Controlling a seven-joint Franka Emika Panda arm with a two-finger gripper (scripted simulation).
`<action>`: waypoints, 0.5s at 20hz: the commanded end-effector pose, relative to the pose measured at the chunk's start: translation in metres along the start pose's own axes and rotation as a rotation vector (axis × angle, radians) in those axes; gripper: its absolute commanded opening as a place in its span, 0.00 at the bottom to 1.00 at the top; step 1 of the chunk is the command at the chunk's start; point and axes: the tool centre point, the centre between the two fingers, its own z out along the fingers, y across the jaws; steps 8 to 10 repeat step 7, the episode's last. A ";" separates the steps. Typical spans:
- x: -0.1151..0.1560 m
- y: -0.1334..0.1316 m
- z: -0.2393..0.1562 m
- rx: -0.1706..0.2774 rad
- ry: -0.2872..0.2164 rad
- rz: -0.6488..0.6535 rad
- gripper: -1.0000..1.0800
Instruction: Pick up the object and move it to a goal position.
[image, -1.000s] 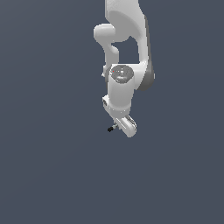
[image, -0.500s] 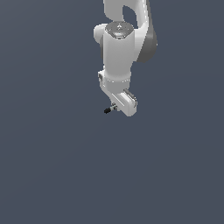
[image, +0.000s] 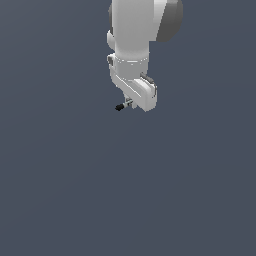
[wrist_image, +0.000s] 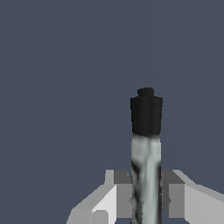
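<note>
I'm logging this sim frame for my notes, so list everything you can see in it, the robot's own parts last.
Rod: one, grey shaft with a black tip, clamped between the gripper's fingers, tip sticking out past them toward the exterior view's left.
Background: one, plain dark grey-blue surface, filling both views.
Arm: one, white with a grey joint, coming in from the top of the exterior view.
Gripper: one, white body with grey fingers, shut on the rod's shaft.

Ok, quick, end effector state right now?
End effector: closed on the rod, black tip sticking out past the fingers.
</note>
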 end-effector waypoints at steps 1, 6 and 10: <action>-0.001 0.003 -0.011 -0.001 0.000 0.000 0.00; -0.001 0.005 -0.021 -0.001 0.000 -0.001 0.00; -0.001 0.005 -0.021 -0.001 0.000 -0.001 0.00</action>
